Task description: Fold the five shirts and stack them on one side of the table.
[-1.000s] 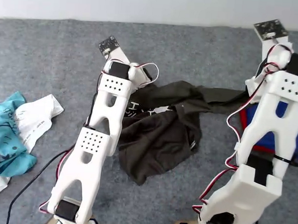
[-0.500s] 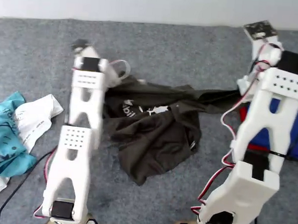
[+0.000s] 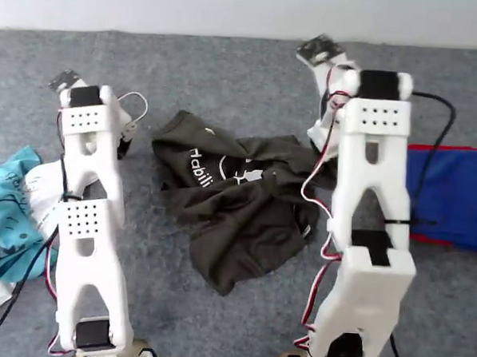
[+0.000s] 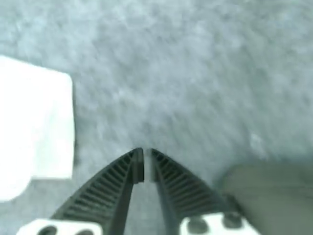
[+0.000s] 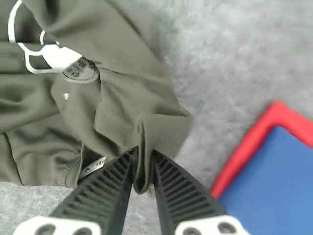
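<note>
A dark olive shirt [image 3: 237,202] with white print lies crumpled in the middle of the grey carpeted table [image 3: 252,75]. My right gripper [image 5: 143,155] is shut on a fold of the olive shirt [image 5: 98,98] at its right edge; from above the right gripper [image 3: 318,147] is at that same edge. My left gripper [image 4: 145,155] is shut with nothing in it, low over bare carpet, between the white shirt [image 4: 34,132] and the olive shirt [image 4: 264,186]. From above, the left gripper [image 3: 122,144] is just left of the olive shirt.
A blue shirt lies flat on a red shirt at the right side, close to the right gripper, as the blue shirt [image 5: 274,171] in the right wrist view confirms. A teal shirt [image 3: 4,222] and the white shirt [image 3: 50,189] lie bunched at the left edge.
The left arm swung left, off the olive shirt, and its gripper has shut. The right arm moved left, pulling the shirt's stretched right part in toward the middle and uncovering the blue shirt.
</note>
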